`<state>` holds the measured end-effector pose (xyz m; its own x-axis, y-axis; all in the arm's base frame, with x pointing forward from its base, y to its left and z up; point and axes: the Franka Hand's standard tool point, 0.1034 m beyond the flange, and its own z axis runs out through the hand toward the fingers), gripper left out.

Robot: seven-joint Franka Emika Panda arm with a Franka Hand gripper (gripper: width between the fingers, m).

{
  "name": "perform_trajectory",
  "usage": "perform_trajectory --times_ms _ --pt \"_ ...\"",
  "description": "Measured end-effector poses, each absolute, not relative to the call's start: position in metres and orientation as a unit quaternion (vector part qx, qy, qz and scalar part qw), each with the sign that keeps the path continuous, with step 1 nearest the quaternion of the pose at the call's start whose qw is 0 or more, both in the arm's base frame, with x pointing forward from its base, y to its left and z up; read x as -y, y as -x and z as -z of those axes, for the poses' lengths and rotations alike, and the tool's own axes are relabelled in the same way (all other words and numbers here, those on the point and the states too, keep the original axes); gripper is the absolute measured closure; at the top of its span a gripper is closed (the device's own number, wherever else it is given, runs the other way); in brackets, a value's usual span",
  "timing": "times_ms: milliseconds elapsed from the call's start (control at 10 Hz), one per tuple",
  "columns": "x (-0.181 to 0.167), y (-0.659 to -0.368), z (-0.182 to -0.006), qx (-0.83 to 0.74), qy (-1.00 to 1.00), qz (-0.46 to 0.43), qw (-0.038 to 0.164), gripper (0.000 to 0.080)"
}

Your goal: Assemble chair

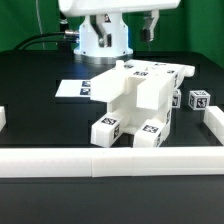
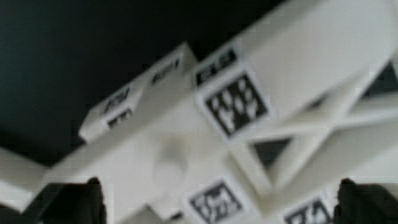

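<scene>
The chair (image 1: 135, 100) lies tipped over in the middle of the black table as one joined white piece, with square-ended legs and black-and-white tags facing the camera. A separate white tagged part (image 1: 198, 100) lies just to the exterior view's right of it. My gripper (image 1: 150, 24) hangs high above the chair, open and holding nothing. In the wrist view the chair (image 2: 231, 110) fills the picture from above, blurred, its X-braced frame and tags showing. My open gripper (image 2: 217, 205) has its dark fingertips (image 2: 71, 202) wide apart at the picture's edge.
The marker board (image 1: 72, 88) lies flat on the table at the exterior view's left of the chair. A low white border rail (image 1: 110, 160) runs along the front and up the right side (image 1: 214, 125). The robot's base (image 1: 103, 35) stands behind.
</scene>
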<state>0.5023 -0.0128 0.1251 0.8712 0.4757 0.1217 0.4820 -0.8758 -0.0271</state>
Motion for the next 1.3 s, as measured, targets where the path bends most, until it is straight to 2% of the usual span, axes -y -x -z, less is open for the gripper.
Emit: perform_trajectory --times_ms 400,500,800,1300 --pt "0.014 -0.499 -0.123 0.249 0.967 0.055 0.027 0.0151" --pt "0.022 -0.492 -0.118 0.259 0.964 0.054 0.031 0.0151" --pt "0.042 -0.45 -0.099 0.29 0.956 0.047 0.022 0.0151" --pt "0.043 -0.423 -0.076 0.284 0.958 0.035 0.012 0.0151"
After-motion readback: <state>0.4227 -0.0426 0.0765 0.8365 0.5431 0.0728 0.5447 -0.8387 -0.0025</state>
